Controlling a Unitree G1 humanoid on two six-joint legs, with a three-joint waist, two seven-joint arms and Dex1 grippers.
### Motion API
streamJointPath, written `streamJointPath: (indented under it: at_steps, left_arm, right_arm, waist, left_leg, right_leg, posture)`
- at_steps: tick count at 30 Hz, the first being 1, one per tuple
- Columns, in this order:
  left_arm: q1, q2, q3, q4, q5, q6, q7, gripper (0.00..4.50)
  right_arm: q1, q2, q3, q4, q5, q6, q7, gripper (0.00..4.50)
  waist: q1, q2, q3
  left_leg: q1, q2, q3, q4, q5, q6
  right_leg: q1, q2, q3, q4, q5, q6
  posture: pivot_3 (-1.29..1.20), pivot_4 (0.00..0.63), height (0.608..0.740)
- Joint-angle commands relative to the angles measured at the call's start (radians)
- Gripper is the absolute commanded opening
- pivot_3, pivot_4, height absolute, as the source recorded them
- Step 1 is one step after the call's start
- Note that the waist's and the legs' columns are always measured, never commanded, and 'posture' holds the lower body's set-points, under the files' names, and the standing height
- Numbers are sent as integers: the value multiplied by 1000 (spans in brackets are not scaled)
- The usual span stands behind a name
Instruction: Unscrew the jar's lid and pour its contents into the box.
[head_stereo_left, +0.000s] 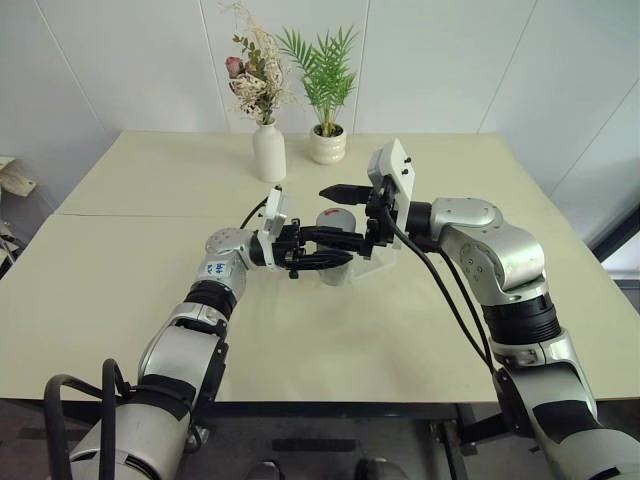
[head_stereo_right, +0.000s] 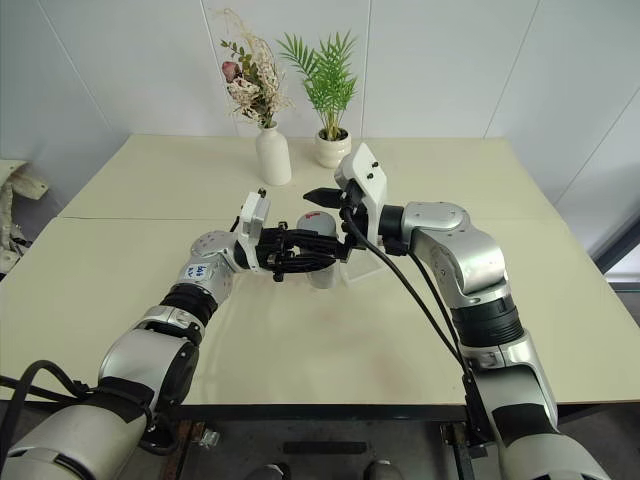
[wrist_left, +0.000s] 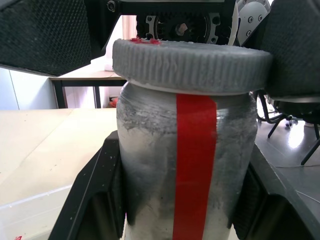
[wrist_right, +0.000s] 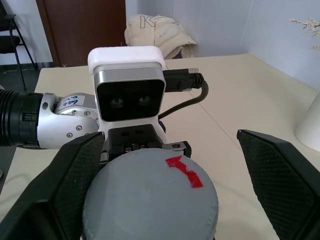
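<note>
- Where the left eye view looks down over the cream table (head_stereo_left: 120, 270), the left gripper (head_stereo_left: 335, 252) at frame centre is clamped on the clear jar (head_stereo_left: 335, 270), which is held well above the tabletop; the right gripper (head_stereo_left: 345, 210) reaches in from the right with its fingers spread, one above the grey lid (head_stereo_left: 337, 219) and one below its rim. A white vase of dried flowers (head_stereo_left: 268, 150) and a white pot with a green plant (head_stereo_left: 327, 143) stand at the upper middle, well behind the jar. The clear box (head_stereo_left: 375, 262) peeks out just right of the jar, mostly hidden by the grippers.
- While the right eye view repeats this scene, it shows the lid's red mark (head_stereo_right: 312, 216) a little more plainly, and the box edge (head_stereo_right: 362, 268) beside the jar.
- As the left wrist view looks along the clamped fingers (wrist_left: 95, 195), it alone shows the jar's red label strip (wrist_left: 194, 165) running down its frosted side, the ribbed lid edge seated on top, and the other gripper's dark pads (wrist_left: 45, 35) at the upper corners, flanking the lid.
- Since the right wrist view looks from above, it shows the lid top filling the lower centre, spread fingers (wrist_right: 280, 175) on both sides, the left one right at its edge and the right one clear of it, and the left wrist's camera (wrist_right: 130, 90) behind. Whether the jar holds anything cannot be told.
</note>
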Motion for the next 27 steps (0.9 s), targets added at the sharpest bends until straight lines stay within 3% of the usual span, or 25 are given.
streamJointPath:
  at_steps: [1,27]
  left_arm:
    - [-16,-1,10,-27,-20,-6,-112,2178]
    - [-15,9,13,-16,-14,-9,-112,2178]
  right_arm:
    - [-15,-9,-16,-8,-1,-18,3,4437]
    - [23,-81,-38,-54,9,4,12,4437]
  waist:
    - [0,0,0]
    - [1,0,0]
  left_leg:
    - [0,0,0,0,0,0]
    - [0,0,0,0,0,0]
  right_leg:
    - [0,0,0,0,0,0]
    - [0,0,0,0,0,0]
  posture:
    - [0,150,740]
    - [0,150,740]
